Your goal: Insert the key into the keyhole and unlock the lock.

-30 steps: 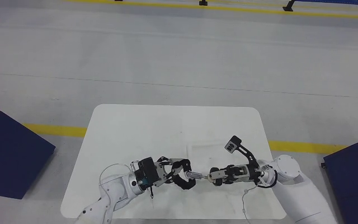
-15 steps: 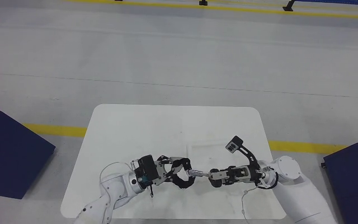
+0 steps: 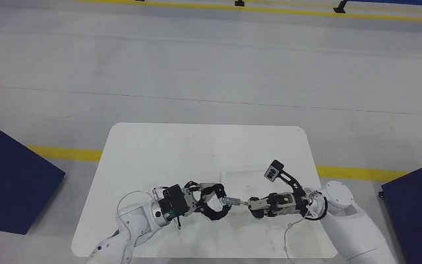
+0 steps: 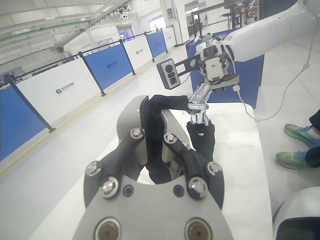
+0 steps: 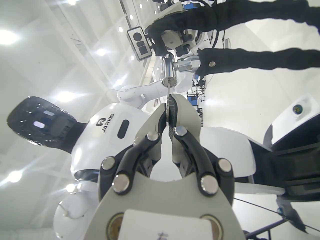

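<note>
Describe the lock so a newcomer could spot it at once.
Over the white table, two arms meet tip to tip. The lock sits between them, its black-sleeved loop pinched in the fingers of the left gripper. Unlike the thin flat key the right gripper holds against it, it is a thick, mirror-bright chrome cylinder.

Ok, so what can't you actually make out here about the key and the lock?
- Depth of the key in the keyhole: right wrist view shows the blade edge-on, top view too small.
- Key's head: pinched out of sight inside the right gripper, right wrist view.
- Whether the lock has opened: left wrist view, its own black sleeve covers part of it.
</note>
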